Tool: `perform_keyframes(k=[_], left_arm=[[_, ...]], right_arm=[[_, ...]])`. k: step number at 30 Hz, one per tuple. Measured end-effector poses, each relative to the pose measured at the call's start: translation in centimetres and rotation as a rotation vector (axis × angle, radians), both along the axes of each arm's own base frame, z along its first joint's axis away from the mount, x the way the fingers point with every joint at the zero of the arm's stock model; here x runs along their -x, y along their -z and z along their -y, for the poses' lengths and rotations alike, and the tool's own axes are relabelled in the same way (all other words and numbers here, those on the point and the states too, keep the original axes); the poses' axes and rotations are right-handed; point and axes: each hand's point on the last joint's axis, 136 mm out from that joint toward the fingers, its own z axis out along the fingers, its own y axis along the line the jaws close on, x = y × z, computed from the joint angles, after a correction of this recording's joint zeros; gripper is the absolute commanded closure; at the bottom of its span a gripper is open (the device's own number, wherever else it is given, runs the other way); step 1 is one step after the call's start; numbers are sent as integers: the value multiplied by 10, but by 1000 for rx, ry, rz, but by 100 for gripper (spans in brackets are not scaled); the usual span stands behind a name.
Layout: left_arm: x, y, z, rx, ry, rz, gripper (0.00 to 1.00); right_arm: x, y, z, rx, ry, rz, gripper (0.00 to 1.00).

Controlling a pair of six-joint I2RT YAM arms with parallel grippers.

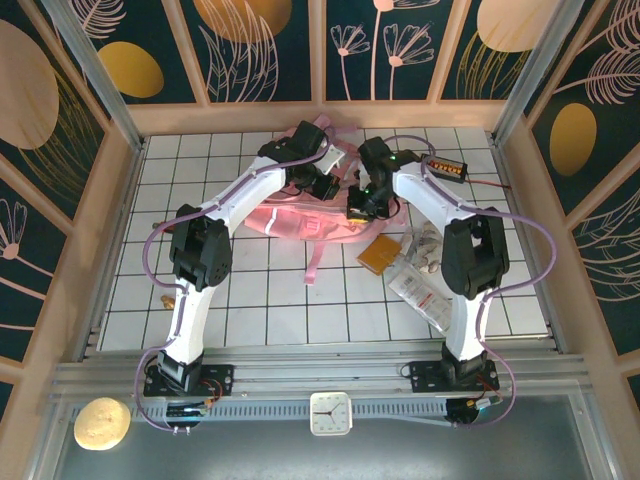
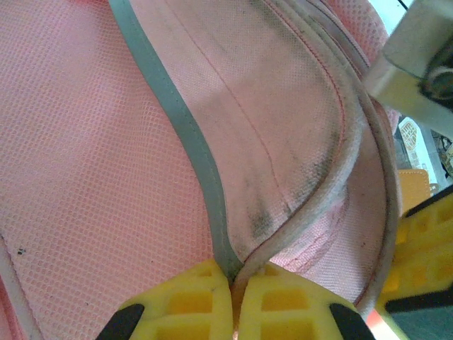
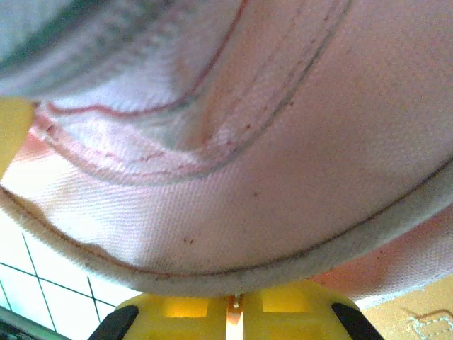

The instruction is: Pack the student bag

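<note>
1. While both arms bend over it, the student bag (image 1: 290, 222) lies flat on the white tiled table (image 1: 250, 300).
2. Left claw (image 2: 231, 282) is closed, and it pinches the bag's grey-piped edge where pink mesh meets the smoother panel.
3. Right claw (image 3: 234, 303) is closed too, set just under the bag's pale rim and touching it. I cannot tell whether any fabric is caught in it.
4. Just beside the bag, on its right, lie an orange packet (image 1: 382, 250) and clear wrappers (image 1: 420, 285).
</note>
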Motion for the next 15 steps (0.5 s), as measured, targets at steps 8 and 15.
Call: perform_keyframes(k=[8, 15], left_arm=[[9, 6, 2, -6, 19, -5, 100], [18, 12, 9, 14, 46, 21, 100]], right_arm=[[11, -5, 3, -99, -11, -84, 87], [11, -21, 10, -244, 14, -152, 87]])
